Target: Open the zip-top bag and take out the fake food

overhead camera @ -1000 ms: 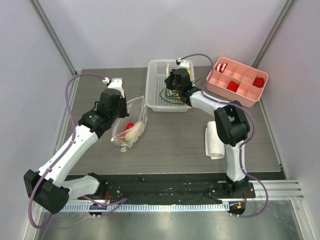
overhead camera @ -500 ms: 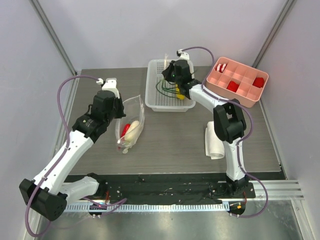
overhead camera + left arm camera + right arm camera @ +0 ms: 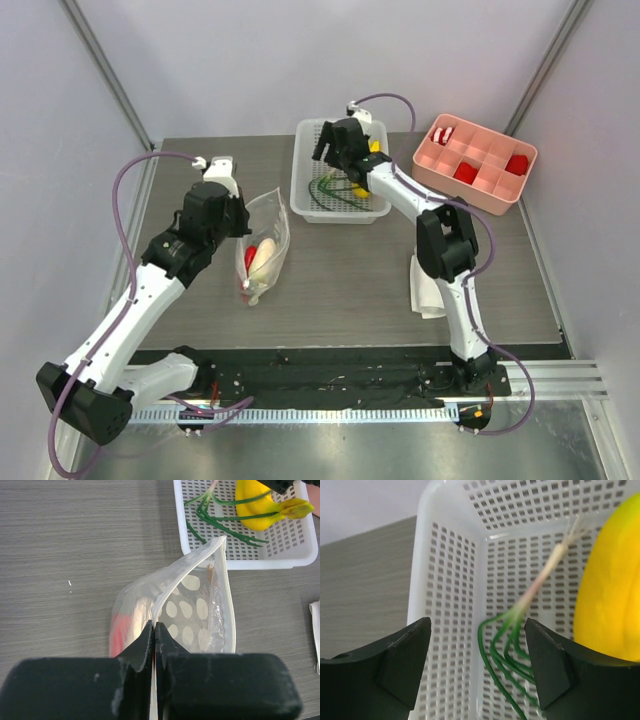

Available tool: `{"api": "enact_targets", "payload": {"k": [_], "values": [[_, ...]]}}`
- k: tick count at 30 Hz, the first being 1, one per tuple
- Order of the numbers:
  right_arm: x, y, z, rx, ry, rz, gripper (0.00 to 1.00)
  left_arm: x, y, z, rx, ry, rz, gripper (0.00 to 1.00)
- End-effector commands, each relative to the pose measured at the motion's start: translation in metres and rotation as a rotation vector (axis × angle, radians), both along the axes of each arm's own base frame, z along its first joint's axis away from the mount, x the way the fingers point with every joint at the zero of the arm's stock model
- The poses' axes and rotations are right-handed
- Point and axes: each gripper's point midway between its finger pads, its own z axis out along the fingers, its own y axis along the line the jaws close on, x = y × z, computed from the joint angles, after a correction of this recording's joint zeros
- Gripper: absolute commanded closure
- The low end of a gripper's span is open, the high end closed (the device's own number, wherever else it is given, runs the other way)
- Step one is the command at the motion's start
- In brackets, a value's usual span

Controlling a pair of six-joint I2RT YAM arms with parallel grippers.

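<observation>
The zip-top bag (image 3: 266, 232) is clear with white dots and stands open-mouthed on the table. My left gripper (image 3: 155, 626) is shut on its near rim (image 3: 161, 605). A red chili (image 3: 249, 257) and a white radish (image 3: 265, 262) lie inside it. My right gripper (image 3: 477, 626) is open over the white basket (image 3: 303, 170), with nothing between its fingers. Just below it, blurred, are the thin green stems (image 3: 506, 652). The yellow banana bunch (image 3: 615, 595) rests beside them in the basket (image 3: 182, 530). From the left wrist I see stems (image 3: 220, 517) and banana (image 3: 255, 510) together.
A pink tray (image 3: 478, 140) holding red blocks sits at the back right. A rolled white cloth (image 3: 428, 285) lies right of centre, beside the right arm. Bare grey table lies between the bag and the cloth.
My right gripper has opened and moved toward the basket's back, and the green stems now lie free in the basket. The left gripper keeps its hold and has shifted the bag slightly.
</observation>
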Motion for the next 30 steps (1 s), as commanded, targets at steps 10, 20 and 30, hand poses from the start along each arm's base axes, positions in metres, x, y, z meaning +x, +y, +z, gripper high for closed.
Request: {"api": "enact_targets", "payload": {"k": [10,20,30], "values": [[-0.168,-0.011,0.084,-0.075,-0.077,0.191,0.25,0.004,-0.015,0.0,-0.03,0.017,-0.063,1.0],[-0.297,0.086,0.103,0.18,-0.082,0.445,0.6,0.006,-0.008,-0.001,-0.017,0.01,-0.02,1.0],[-0.307,0.123,0.128,0.206,-0.123,0.452,0.69,0.005,-0.014,-0.004,-0.036,0.021,-0.042,1.0]]}}
